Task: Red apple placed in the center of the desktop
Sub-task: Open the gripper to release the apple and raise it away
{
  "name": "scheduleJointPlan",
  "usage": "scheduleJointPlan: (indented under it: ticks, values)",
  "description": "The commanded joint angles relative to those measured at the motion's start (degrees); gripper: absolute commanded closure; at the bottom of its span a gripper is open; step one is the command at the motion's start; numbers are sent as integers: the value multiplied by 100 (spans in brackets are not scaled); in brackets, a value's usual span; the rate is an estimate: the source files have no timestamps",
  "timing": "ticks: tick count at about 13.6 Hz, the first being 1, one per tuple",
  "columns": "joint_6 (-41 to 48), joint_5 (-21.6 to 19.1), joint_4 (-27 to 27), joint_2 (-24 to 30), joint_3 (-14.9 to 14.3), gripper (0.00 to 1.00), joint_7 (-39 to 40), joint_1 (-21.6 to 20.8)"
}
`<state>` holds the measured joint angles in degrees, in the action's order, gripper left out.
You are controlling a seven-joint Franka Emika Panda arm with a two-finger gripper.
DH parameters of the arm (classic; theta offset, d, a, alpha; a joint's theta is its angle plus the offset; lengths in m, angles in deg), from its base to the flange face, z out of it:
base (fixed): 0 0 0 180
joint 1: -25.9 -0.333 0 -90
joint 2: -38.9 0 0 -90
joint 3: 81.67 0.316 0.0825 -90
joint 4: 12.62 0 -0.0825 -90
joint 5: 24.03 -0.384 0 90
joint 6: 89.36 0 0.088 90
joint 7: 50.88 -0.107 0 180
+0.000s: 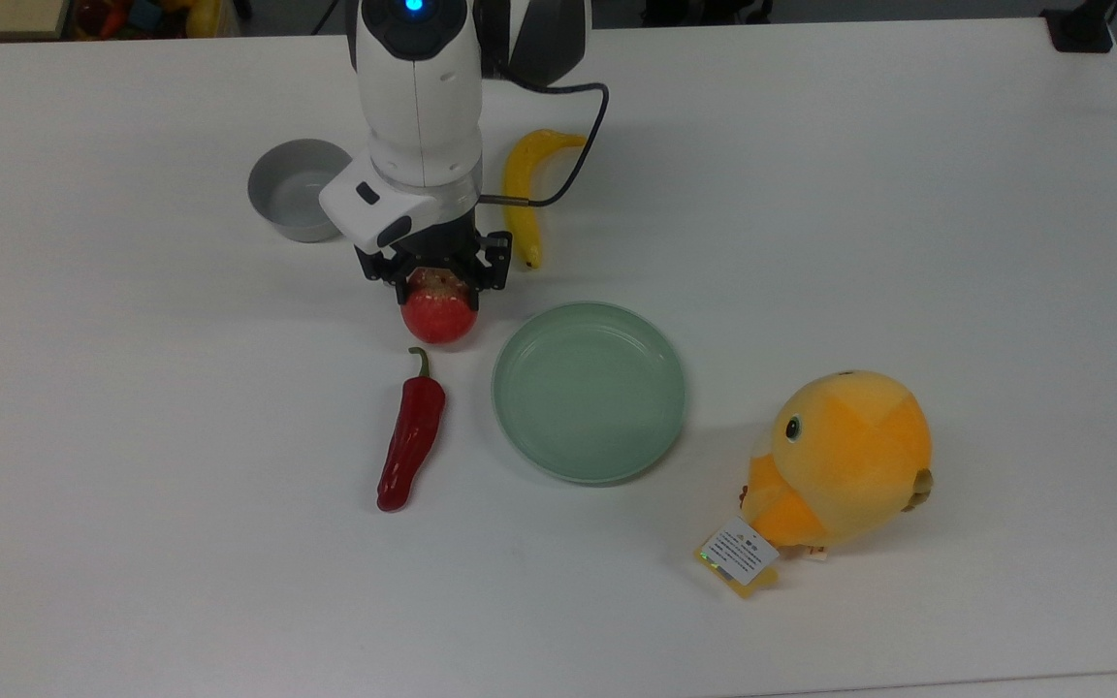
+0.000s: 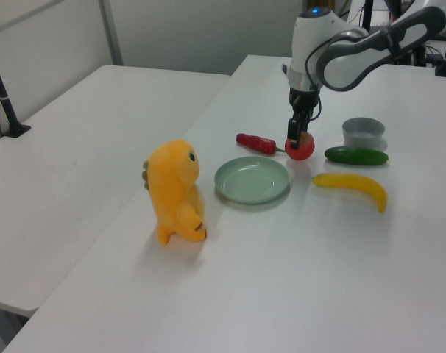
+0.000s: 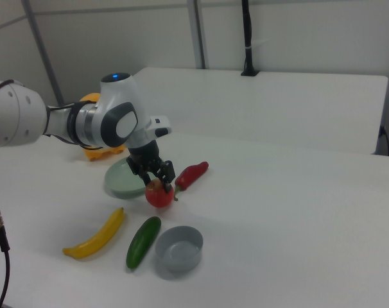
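I see the gripper (image 1: 438, 278) clamped on the apple (image 1: 438, 312) from above, fingers at either side of its top. The apple sits low over the desktop (image 1: 908, 194); I cannot tell whether it touches. In the top view it lies just beyond the chili (image 1: 411, 438) stem, left of the plate (image 1: 589, 391) and nearer than the grey bowl (image 1: 297, 202). The banana (image 1: 523, 199) lies right of the arm there. In the right view the cucumber (image 3: 142, 241) lies between banana and bowl, near the apple. The plush toy (image 1: 842, 460) stands right of the plate in the top view.
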<state>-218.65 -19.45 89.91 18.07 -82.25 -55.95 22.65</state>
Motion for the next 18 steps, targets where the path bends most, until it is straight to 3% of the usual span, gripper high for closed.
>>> scheduleJointPlan:
  ticks: [1, 2, 8, 18]
  values:
    - [-176, -71, -66, -106, 75, 8, -82, 43]
    - [-158, -71, -74, -97, 92, 0, -82, 43]
    - [-36, -71, -162, 60, 119, 0, -64, 43]
    - [2309, 34, -206, 1755, 110, 0, 6, -106]
